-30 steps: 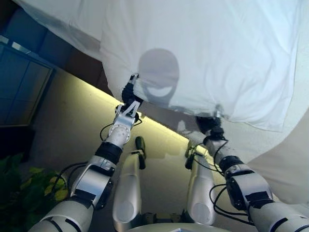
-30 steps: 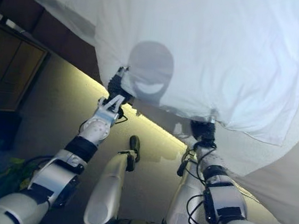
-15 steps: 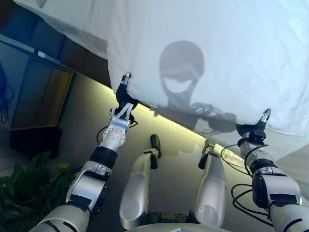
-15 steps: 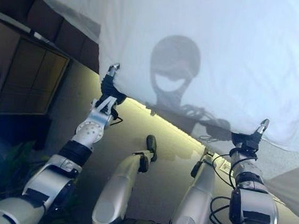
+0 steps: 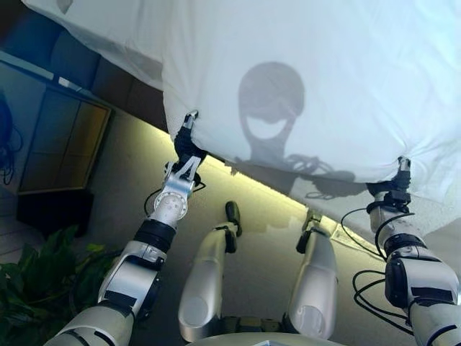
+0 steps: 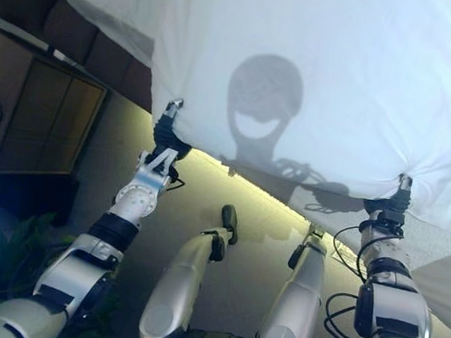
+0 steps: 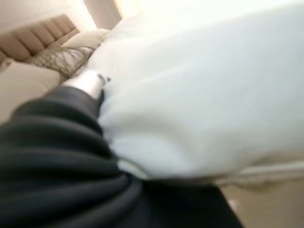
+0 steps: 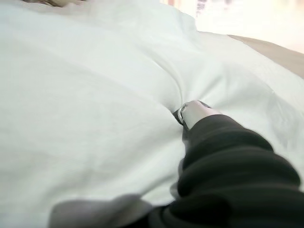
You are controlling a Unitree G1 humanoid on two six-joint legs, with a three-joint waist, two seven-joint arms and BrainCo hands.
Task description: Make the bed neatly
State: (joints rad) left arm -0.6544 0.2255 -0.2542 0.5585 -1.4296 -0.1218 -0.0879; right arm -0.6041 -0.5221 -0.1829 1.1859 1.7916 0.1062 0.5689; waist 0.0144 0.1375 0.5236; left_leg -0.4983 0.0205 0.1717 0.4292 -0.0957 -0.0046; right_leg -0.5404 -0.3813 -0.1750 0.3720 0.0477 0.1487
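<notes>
A big white duvet [image 5: 310, 79] hangs spread in front of me and fills the upper part of both eye views. My left hand [image 5: 186, 141] grips its lower edge on the left; in the left wrist view the cloth [image 7: 190, 109] lies beside the dark hand cover [image 7: 52, 156]. My right hand [image 5: 395, 189] grips the lower edge on the right; in the right wrist view the cloth [image 8: 95, 95] folds round the hand [image 8: 209, 142]. Both hands hold the edge raised and wide apart. A silver fingertip of each hand shows against the cloth.
A dark wooden cabinet [image 5: 57, 137] stands at the left. A green plant [image 5: 36, 281] sits at the lower left. A lit strip runs along the bed base [image 5: 252, 184] under the duvet. Pillows and a padded headboard [image 7: 33, 42] show in the left wrist view.
My right hand has moved out to the right along the duvet's edge to take a new grip there. The camera has shifted, and my left hand keeps its hold.
</notes>
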